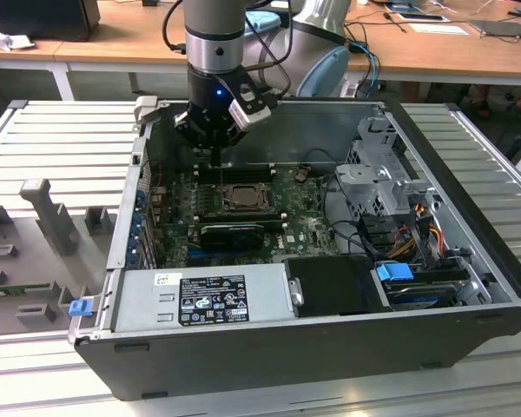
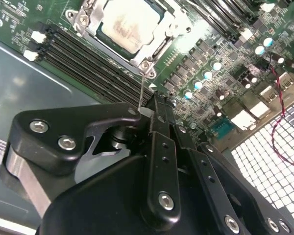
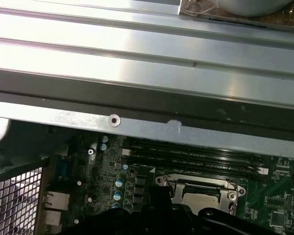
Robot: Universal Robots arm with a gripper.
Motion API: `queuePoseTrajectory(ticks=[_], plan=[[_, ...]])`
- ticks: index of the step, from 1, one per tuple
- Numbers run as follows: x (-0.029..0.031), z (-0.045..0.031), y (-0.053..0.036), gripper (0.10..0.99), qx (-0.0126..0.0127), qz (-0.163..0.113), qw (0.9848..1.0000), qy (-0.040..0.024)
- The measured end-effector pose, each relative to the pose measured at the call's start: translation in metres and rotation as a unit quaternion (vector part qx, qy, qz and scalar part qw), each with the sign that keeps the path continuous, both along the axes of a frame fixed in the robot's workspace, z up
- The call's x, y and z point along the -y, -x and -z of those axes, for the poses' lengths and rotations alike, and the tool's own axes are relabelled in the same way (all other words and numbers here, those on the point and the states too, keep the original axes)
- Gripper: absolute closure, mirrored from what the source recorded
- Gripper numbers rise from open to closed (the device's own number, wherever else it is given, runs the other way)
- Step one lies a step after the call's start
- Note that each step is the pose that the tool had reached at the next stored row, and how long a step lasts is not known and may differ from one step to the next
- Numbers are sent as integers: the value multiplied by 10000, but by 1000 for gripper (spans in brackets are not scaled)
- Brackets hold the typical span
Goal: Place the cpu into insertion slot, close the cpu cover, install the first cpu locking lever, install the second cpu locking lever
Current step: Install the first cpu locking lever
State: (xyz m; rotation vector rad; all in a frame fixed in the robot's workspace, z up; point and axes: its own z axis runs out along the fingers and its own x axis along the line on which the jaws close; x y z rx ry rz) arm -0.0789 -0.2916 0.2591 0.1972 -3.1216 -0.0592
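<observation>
Second wrist view gives the best look: the cpu (image 2: 130, 24) lies flat in the insertion slot (image 1: 243, 196) and the cpu cover (image 2: 159, 46) is down over it, framing its tan face. A thin wire locking lever (image 2: 143, 90) rises from the corner of the cover to the hand (image 2: 148, 113). The hand's fingers look drawn together on the lever's free end, though the contact itself is partly hidden by the black linkage.

The main risk is that grip. The rod is thin and springy, so if the pinch is shallow it could slip out and snap back, leaving the cover unclamped. If the lever is pushed off its line, it could miss its catch, bend, or scrape the memory slots (image 2: 88, 58) that run just beside the socket. Pressing down hard with the lever unseated could also load the cover unevenly on the cpu.

In the exterior view the arm comes almost straight down into the open computer case (image 1: 469, 156), which sits on the ribbed desk (image 1: 61, 139). The wrist is vertical and the hand (image 1: 214, 155) points down over the socket's far edge.
</observation>
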Motion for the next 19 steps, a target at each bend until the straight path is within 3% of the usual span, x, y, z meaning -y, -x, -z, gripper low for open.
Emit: queuePoseTrajectory(ticks=[19], plan=[[0,0,-139,980,0,1,10000,0]])
